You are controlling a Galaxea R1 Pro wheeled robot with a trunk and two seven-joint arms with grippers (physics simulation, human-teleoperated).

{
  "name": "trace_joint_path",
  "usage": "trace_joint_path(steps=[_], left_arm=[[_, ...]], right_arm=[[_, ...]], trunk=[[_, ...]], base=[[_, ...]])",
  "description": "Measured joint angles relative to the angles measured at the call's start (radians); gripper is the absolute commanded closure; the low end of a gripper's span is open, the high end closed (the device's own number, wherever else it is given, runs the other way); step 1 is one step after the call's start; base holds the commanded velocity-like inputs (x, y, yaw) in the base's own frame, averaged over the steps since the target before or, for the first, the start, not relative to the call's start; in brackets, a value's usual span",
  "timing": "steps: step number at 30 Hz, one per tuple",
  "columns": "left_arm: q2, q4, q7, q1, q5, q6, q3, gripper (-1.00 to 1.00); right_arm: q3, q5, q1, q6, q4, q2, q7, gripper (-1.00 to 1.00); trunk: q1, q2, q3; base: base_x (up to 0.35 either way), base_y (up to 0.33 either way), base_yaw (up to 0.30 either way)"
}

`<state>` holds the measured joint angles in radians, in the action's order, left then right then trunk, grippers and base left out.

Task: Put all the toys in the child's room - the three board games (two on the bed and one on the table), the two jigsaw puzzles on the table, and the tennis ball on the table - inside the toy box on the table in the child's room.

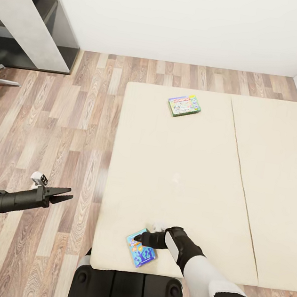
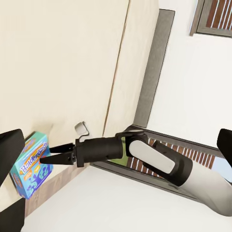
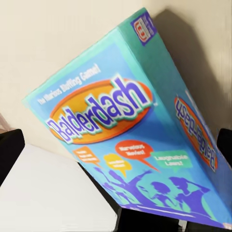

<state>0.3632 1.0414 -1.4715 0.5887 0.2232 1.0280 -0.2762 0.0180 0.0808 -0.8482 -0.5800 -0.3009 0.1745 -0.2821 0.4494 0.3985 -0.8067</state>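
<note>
My right gripper (image 1: 138,238) is extended low ahead, fingers parted; my left gripper (image 1: 65,195) hovers left, fingers parted.

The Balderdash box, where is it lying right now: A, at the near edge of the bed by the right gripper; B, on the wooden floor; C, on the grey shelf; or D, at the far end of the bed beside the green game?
A: the Balderdash box lies on the bed's near edge at the right gripper, far from the green board game.

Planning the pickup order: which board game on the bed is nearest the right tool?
The blue Balderdash box at the bed's near edge, right at the right tool; the green box lies far off.
</note>
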Motion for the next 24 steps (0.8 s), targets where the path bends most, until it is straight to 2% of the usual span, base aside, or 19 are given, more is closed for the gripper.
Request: trace_joint_path(steps=[8,24], left_arm=[[0.0,0.0,0.0,0.0,0.0,0.0,0.0,-1.0],[0.0,0.0,-0.001,0.0,0.0,0.0,0.0,-1.0]], right_arm=[[0.001,0.0,-0.001,-0.047,0.0,0.0,0.053,-1.0],[0.0,0.0,-0.001,-0.052,0.0,0.0,0.062,-1.0]], trunk=[[0.0,0.0,0.0],[0.0,0.0,0.0]], base=[[0.0,0.0,0.0],[0.0,0.006,0.0]])
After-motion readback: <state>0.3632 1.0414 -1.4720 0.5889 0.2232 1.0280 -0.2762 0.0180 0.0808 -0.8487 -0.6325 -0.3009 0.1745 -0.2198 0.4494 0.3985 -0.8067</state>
